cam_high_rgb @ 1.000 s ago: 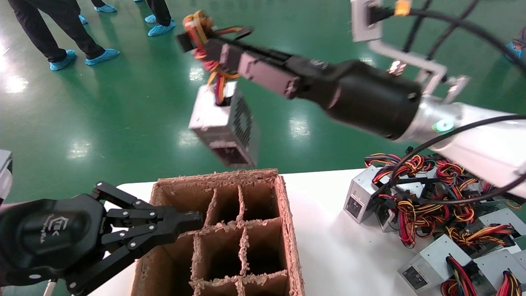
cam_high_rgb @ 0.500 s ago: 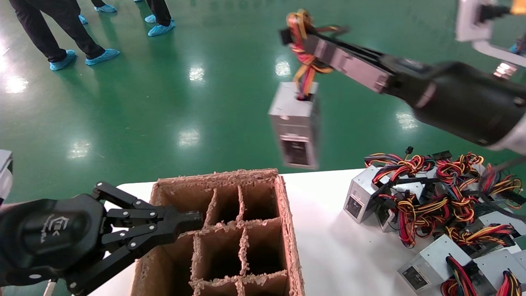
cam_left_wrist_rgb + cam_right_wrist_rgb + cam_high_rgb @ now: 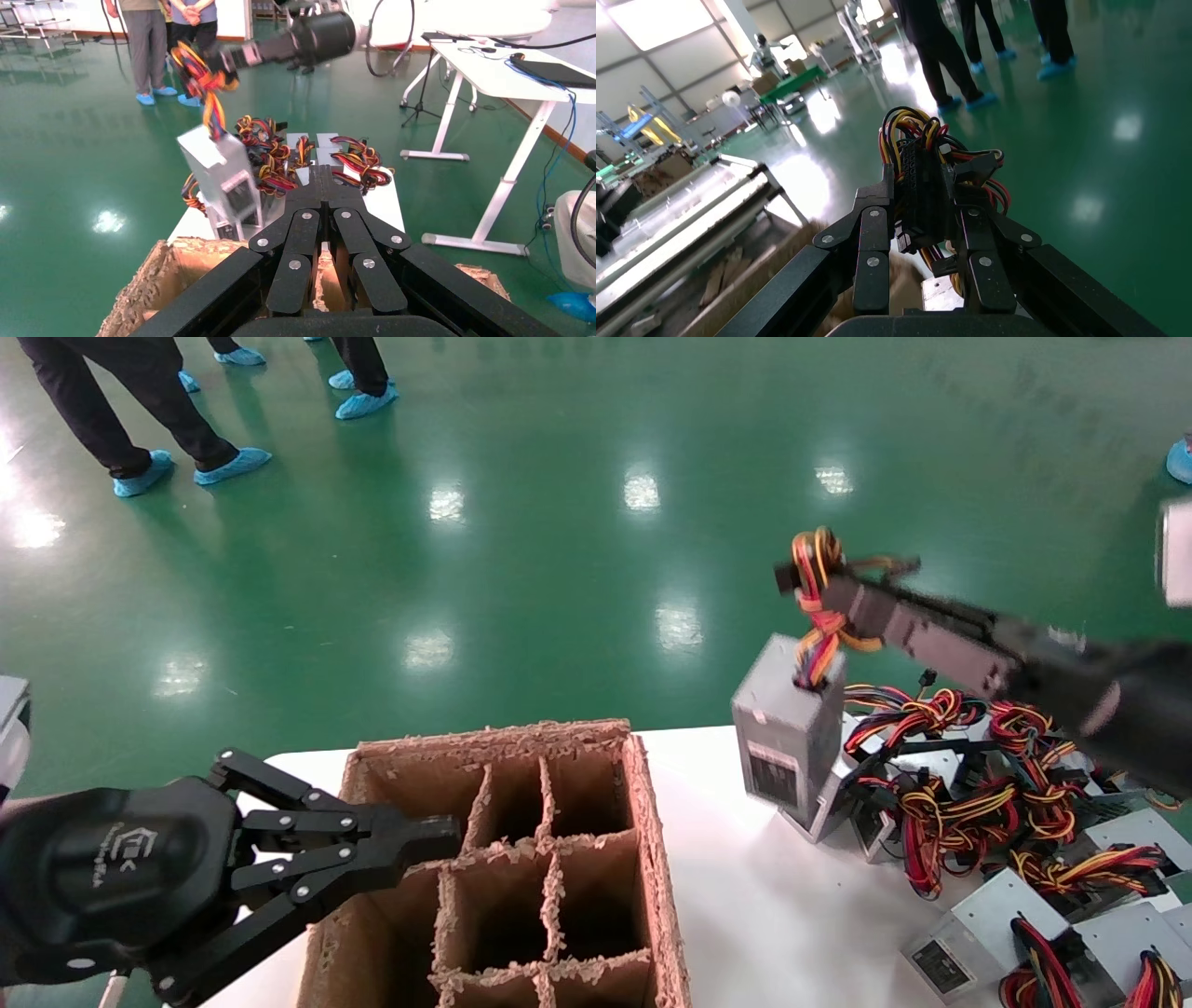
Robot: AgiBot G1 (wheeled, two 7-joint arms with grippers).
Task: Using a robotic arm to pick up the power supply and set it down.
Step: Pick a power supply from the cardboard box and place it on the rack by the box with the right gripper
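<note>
Power supply (image 3: pixel 787 733) hangs by its wire bundle (image 3: pixel 819 607) above the white table (image 3: pixel 745 896), at the left edge of the pile of spare units (image 3: pixel 987 803). Right gripper (image 3: pixel 819 584) clamps the wires. Left gripper (image 3: pixel 438 840), fingers pinched together, rests at the divided cardboard box (image 3: pixel 559 859). Glossy green floor (image 3: pixel 521 551) beyond; people in blue shoe covers (image 3: pixel 233 463) stand at the far side.

Right gripper (image 3: pixel 819 581) extended forward, fingers clamped, apparently level. Left gripper (image 3: pixel 438 836) parked low, fingers closed together.
</note>
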